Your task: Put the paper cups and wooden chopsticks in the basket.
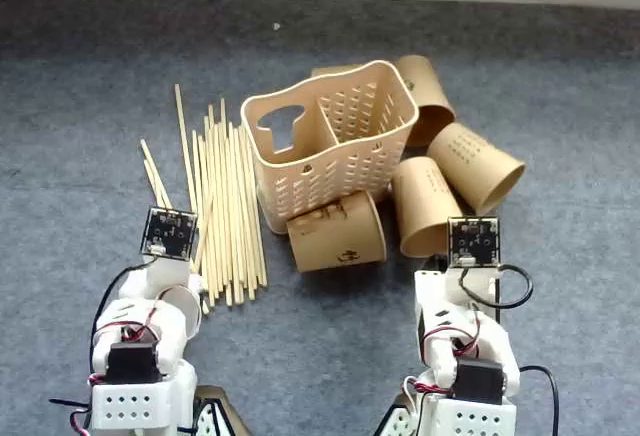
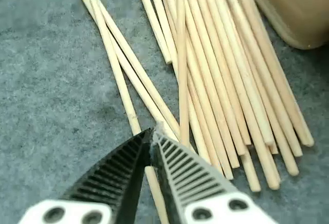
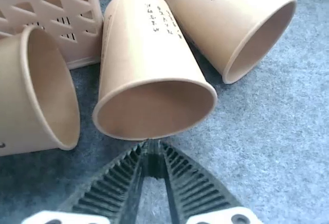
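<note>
One paper cup (image 1: 430, 96) partly hidden behind basket (image 1: 330, 171).

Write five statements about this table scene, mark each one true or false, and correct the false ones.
1. The basket stands upright. True.
2. The chopsticks are in the basket. False: they lie on the table beside it.
3. The paper cups all stand upright. False: those in view lie on their sides around the basket.
4. The left gripper is shut, over the chopsticks. True.
5. The right gripper grips a cup. False: it is shut on nothing, just short of the rim of the nearest cup.
</note>
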Robot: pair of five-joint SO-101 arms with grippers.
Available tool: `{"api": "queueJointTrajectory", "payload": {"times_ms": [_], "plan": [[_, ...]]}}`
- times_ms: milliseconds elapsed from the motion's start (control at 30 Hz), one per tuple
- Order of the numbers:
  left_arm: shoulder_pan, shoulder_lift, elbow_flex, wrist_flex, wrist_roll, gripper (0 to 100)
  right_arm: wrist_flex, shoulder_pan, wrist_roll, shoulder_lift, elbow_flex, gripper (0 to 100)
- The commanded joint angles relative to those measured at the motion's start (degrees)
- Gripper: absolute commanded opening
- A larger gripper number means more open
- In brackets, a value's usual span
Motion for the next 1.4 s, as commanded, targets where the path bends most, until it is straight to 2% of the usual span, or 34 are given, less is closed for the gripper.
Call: {"api": "queueJointTrajectory", "payload": {"times_ms": [0, 300, 433, 467, 633, 767, 833, 933, 1000, 1133, 1267, 1367], "plan": [[-8.1, -0.7, 1.0, -6.2, -0.4, 1, 0.0, 2.0, 0.5, -0.5, 8.7, 1.6], [-8.4, -0.7, 1.0, -6.2, -0.4, 1, 0.0, 2.2, 0.7, -0.5, 8.7, 1.6], [-9.0, -0.7, -0.5, -6.2, -0.4, 1, 0.2, 2.2, 9.9, -0.5, 8.0, 1.6], [-9.9, -0.6, -1.4, -5.8, -0.4, 1, 0.3, 2.2, 10.2, -0.4, 6.9, 1.6], [-13.8, -0.6, -7.2, -4.5, -4.3, 1, 6.0, 5.1, 8.8, 0.0, -7.2, 1.7], [-10.2, -0.2, -15.4, 0.1, -4.7, 1, 13.9, 5.1, 8.1, 0.3, -22.8, 1.8], [-8.1, -0.1, -22.1, 4.2, -4.8, 1, 14.5, 5.2, 8.2, 2.9, -28.6, 2.5], [-7.3, 1.6, -30.4, 4.7, -9.0, 1, 14.5, 6.5, 7.9, 12.9, -35.0, 3.9], [-7.8, 7.0, -35.6, 2.4, -10.3, 2, 14.1, 7.6, 7.9, 22.0, -40.7, 3.9], [-8.9, 27.3, -50.6, 2.8, -10.4, 12, 14.0, 7.6, 7.8, 40.8, -51.7, 3.9], [-8.0, 48.6, -64.2, 13.3, -10.1, 16, 10.8, 5.1, 7.8, 52.5, -54.8, 4.5], [-5.9, 56.0, -67.6, 14.9, -8.0, 15, 4.3, 1.4, 8.2, 56.2, -50.9, 4.5]]}}
